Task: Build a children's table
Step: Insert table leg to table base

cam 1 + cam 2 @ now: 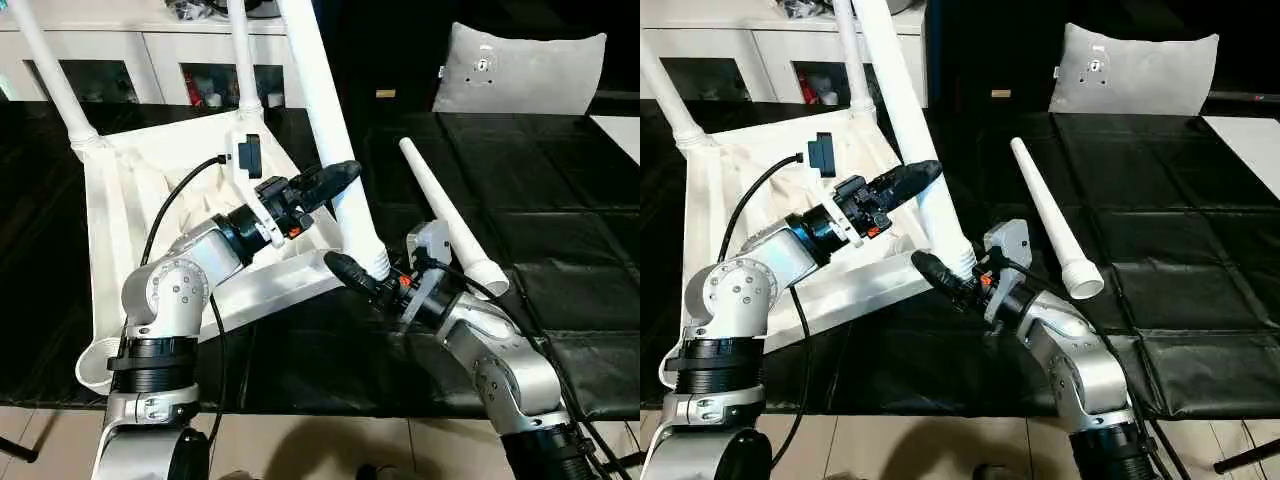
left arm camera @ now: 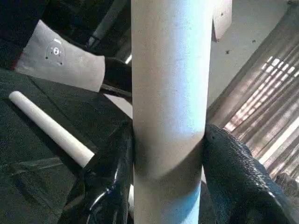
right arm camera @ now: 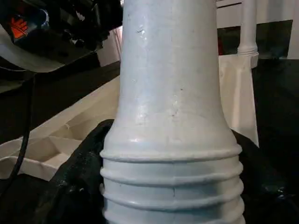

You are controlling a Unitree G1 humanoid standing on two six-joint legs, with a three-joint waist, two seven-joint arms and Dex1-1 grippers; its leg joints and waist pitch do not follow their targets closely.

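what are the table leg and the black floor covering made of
Leg: looks like white moulded plastic, smooth and slightly glossy, with moulded ribs at its base. Floor covering: probably vinyl or similar sheeting, black and shiny, with creases and reflections.

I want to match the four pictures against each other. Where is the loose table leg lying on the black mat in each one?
Left eye: loose leg, right of centre.
Right eye: centre-right.
Left wrist: at the left.
Right wrist: not in it.
Shared landmark: grey-white cushion beyond the leg.
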